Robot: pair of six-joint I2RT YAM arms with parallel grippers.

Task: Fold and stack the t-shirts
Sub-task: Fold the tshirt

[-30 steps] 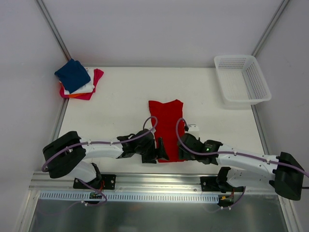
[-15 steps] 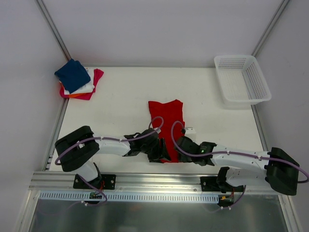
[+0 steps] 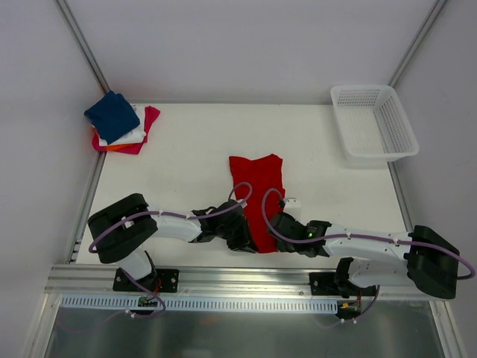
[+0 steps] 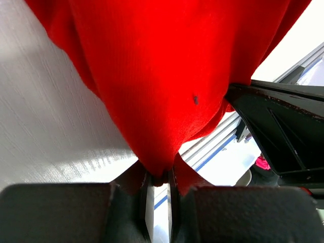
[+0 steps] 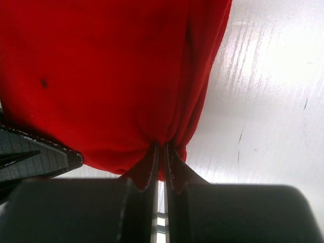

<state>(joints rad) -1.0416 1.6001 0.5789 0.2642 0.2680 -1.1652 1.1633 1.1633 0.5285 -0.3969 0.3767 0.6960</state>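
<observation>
Left end effector (image 4: pixel 158 177) and right end effector (image 5: pixel 161 151), each clenched on red t-shirt (image 3: pixel 258 177) at its near edge

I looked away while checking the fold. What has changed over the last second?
The left gripper and right gripper, each shut on the red shirt at its near hem, came closer together and slightly nearer the bases, bunching that hem narrower. The shirt's far end, the folded stack and the basket stayed put.
</observation>
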